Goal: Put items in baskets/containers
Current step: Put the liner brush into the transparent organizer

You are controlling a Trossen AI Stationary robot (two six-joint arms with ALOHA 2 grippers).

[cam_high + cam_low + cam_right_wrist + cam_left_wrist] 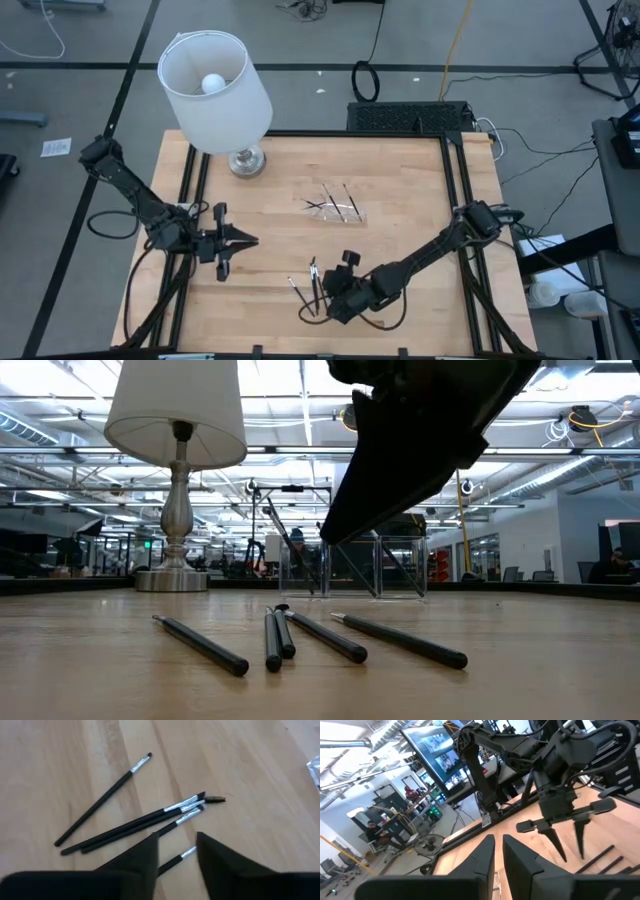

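Five thin dark brushes (pixel 127 822) with silver ferrules lie loose on the wooden table (pixel 400 200) near its front edge, directly under the right gripper (pixel 177 845). In the right wrist view three of them lie in a tight bundle, touching or nearly so, a fourth lies apart at an angle, and the ferrule of one more pokes out in the gap between the two dark fingers. The right gripper's fingers are spread apart with nothing between them but that brush on the wood below, and they do not touch it. In the high view the right gripper (pixel 335 295) hangs just beside the loose brushes (pixel 310 290). The clear tray (pixel 338 205) sits near the middle of the table, well apart from them, with a few brushes already lying across it. In the low view the tray (pixel 355 568) stands behind the five brushes (pixel 310 638), partly hidden by the dark arm. The left gripper (pixel 240 240) waits over the table's left side with its fingers nearly closed and empty. A lamp (pixel 215 90) with a white shade stands at the table's back left corner. Beyond the table the room shows ceiling lights, monitors and seated people.
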